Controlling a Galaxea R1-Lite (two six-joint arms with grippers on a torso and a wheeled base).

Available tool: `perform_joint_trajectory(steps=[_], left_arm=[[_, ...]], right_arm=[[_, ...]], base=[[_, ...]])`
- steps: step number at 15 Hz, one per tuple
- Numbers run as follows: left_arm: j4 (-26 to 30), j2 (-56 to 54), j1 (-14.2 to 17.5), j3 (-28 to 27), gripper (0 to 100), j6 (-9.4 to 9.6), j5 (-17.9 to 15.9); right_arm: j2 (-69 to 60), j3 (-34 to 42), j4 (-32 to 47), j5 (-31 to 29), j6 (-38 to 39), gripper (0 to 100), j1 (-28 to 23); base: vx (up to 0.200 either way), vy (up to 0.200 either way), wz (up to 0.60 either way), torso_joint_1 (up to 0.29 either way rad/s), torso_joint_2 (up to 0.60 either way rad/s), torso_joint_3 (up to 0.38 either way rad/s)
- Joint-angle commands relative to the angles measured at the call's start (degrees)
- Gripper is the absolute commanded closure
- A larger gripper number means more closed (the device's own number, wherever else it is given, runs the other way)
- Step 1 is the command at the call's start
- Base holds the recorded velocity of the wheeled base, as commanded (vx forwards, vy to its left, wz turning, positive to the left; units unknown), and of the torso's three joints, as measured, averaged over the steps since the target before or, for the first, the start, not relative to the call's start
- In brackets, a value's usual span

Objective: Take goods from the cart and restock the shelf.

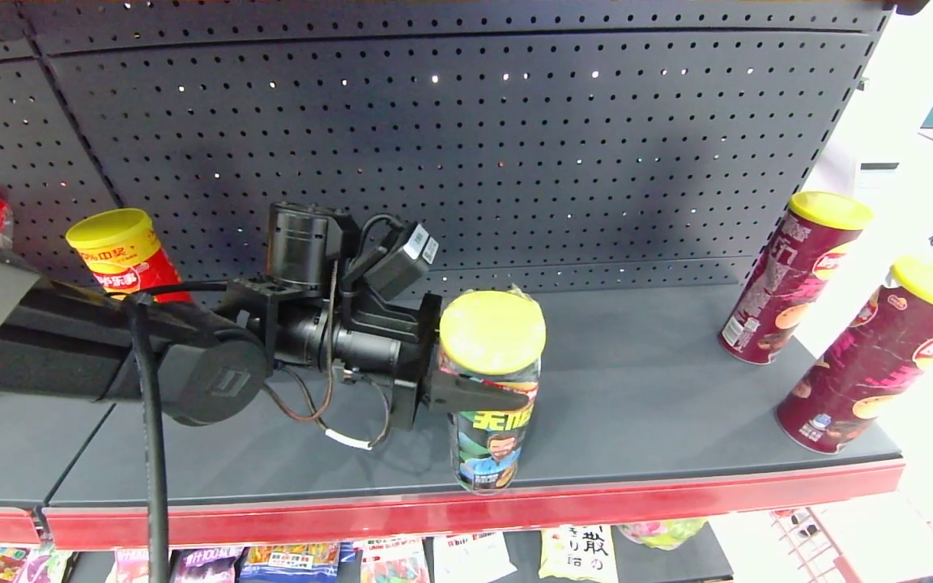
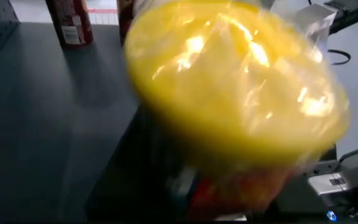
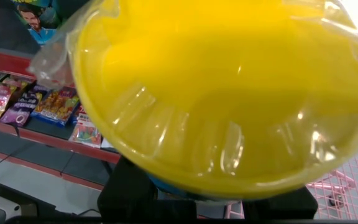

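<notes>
A green chip can (image 1: 489, 441) with a yellow lid (image 1: 492, 330) stands upright near the front edge of the dark shelf (image 1: 661, 405). My left gripper (image 1: 499, 382) is opening around its upper body, coming in from the left. The same lid (image 2: 235, 87) looms close in the left wrist view. My right gripper (image 3: 197, 202) is shut on a second can, whose yellow plastic-wrapped lid (image 3: 229, 93) sits right in front of the wrist camera. Behind that lid, the green can's printed side (image 3: 39, 15) shows.
Two maroon cans (image 1: 794, 275) (image 1: 879, 356) with yellow lids stand at the shelf's right end. A red can (image 1: 122, 255) stands at the back left. Bare shelf lies between the green can and the maroon ones. Snack packets (image 1: 572, 551) fill the shelf below.
</notes>
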Motion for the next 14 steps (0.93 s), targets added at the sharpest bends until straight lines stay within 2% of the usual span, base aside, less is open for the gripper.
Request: perform_joint_trajectory(steps=[1,5,10,12,14], left_arm=[[-0.4,-0.1,0.0,0.1,0,0.15,0.0],[-0.5,-1.8,0.6,3.4,0,0.15,0.1],[-0.6,-7.1,6.0,10.6,0,1.29,0.9],[-0.6,-8.9,7.8,12.8,0,1.29,0.9],[-0.5,-12.8,10.0,16.9,0,1.20,1.1]], right_arm=[[0.1,0.1,0.0,0.0,0.0,100,0.0],[0.2,0.2,-0.1,0.0,0.0,100,0.0],[3.2,-0.5,-0.2,0.6,-0.1,100,0.2],[5.6,-1.7,-0.8,1.1,-0.3,100,1.1],[11.9,-2.9,-4.6,1.4,-0.6,100,3.7]], base=[[0.000,0.000,0.00,0.000,0.00,0.000],[0.000,0.000,0.00,0.000,0.00,0.000],[0.000,0.000,0.00,0.000,0.00,0.000],[0.000,0.000,0.00,0.000,0.00,0.000],[0.000,0.000,0.00,0.000,0.00,0.000]])
